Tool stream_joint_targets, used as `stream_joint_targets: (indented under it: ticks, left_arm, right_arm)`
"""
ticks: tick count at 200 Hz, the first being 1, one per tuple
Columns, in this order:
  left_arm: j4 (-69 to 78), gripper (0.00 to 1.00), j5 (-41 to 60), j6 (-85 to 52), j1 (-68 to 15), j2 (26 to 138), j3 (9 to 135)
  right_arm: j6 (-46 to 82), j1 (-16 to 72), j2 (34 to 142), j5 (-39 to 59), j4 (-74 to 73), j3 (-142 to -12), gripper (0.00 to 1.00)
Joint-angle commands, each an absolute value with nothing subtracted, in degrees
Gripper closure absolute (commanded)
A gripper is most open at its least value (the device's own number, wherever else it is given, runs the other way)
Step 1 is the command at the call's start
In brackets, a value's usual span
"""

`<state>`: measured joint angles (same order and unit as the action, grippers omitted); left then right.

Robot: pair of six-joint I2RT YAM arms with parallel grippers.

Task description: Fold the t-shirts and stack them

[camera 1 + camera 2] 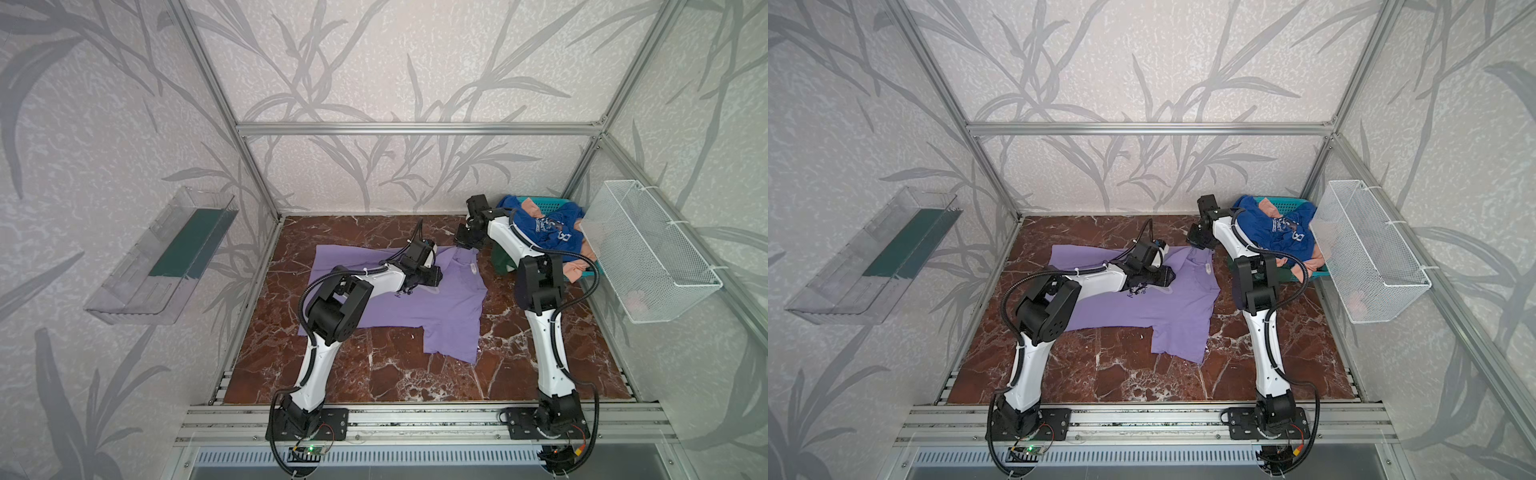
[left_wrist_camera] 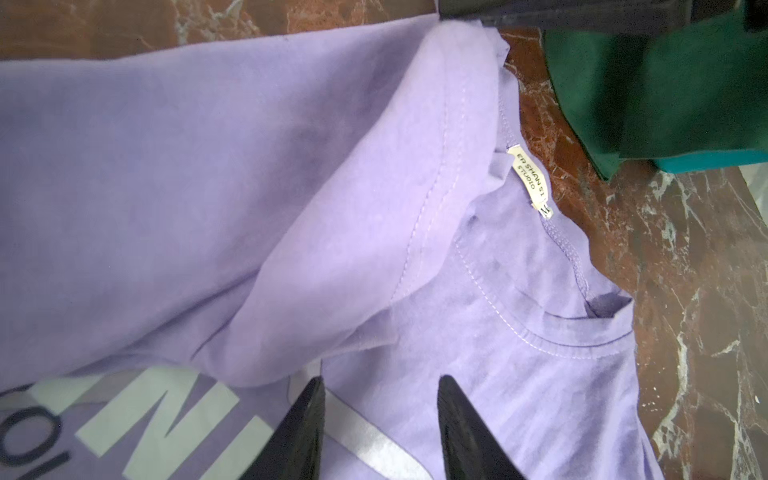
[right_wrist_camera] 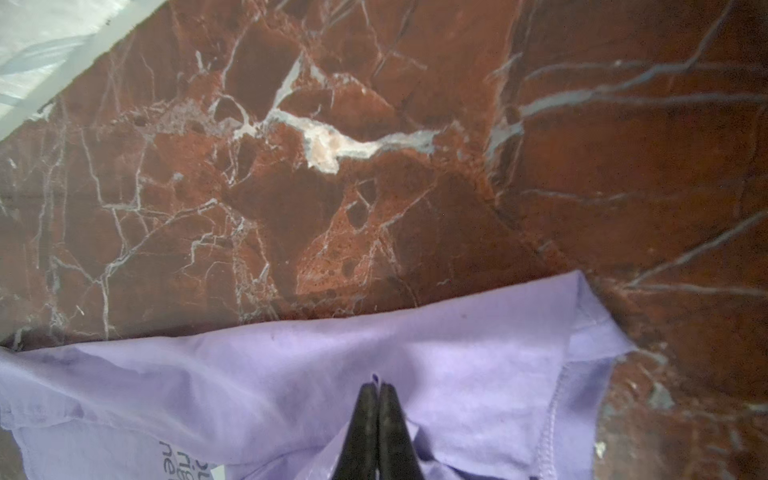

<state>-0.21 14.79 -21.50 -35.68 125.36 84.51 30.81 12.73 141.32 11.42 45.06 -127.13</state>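
Sleeve fold, likely: your right pincer (image 3: pixel 378 386) was clamped on the lavender shirt (image 1: pixel 449 307) sleeve (image 2: pixel 353 208), left pincer (image 2: pixel 380 380) apart above the print (image 2: pixel 166 415); next needed laying it flat inward.

Lavender tee (image 1: pixel 440 316) w/ white print, royal blue tee (image 1: pixel 561 245), dk green tee (image 2: pixel 665 91), red-brown white-veined table (image 1: pixel 415 378)

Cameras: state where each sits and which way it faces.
Top views: high over the front rail, looking down on table and lavender shirt; both arms show.
Left wrist: on the left arm, looking past the open left claw at the shirt's collar.
Right wrist: on the right arm, facing table and shirt edge; right claw shut on shirt.
Shared: both wrist views show the shirt.
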Motion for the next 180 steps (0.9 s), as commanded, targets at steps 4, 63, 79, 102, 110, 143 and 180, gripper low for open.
stream_joint_targets:
  ticks: [4,63,79,102,110,143,180]
  left_arm:
    - [-3.65,0.55,13.42,-21.88,-36.46,127.40,87.87]
    - [-17.30,0.55,5.33,-24.40,-37.49,132.55,98.20]
    - [-20.76,0.57,3.08,-25.00,-37.62,133.84,100.47]
    - [-24.59,0.67,1.19,-25.49,-37.73,135.00,103.32]
    - [-25.04,0.71,0.63,-25.74,-37.71,135.13,103.63]
    - [-24.98,0.83,0.31,-26.58,-37.75,134.91,103.91]
    - [-24.70,0.86,0.72,-26.80,-37.71,134.94,104.34]
  right_arm:
    - [29.92,12.47,141.68,11.61,46.48,-129.30,1.00]
    - [30.06,11.83,141.68,12.74,46.05,-128.69,1.00]
    - [29.88,11.78,141.46,12.62,45.88,-128.46,1.00]
    - [29.97,11.69,141.20,13.01,45.35,-128.00,1.00]
    - [29.97,11.69,141.16,13.33,45.14,-127.89,1.00]
    - [30.15,11.69,140.98,13.65,44.70,-127.39,1.00]
    - [30.10,11.70,140.64,14.15,44.73,-127.27,1.00]
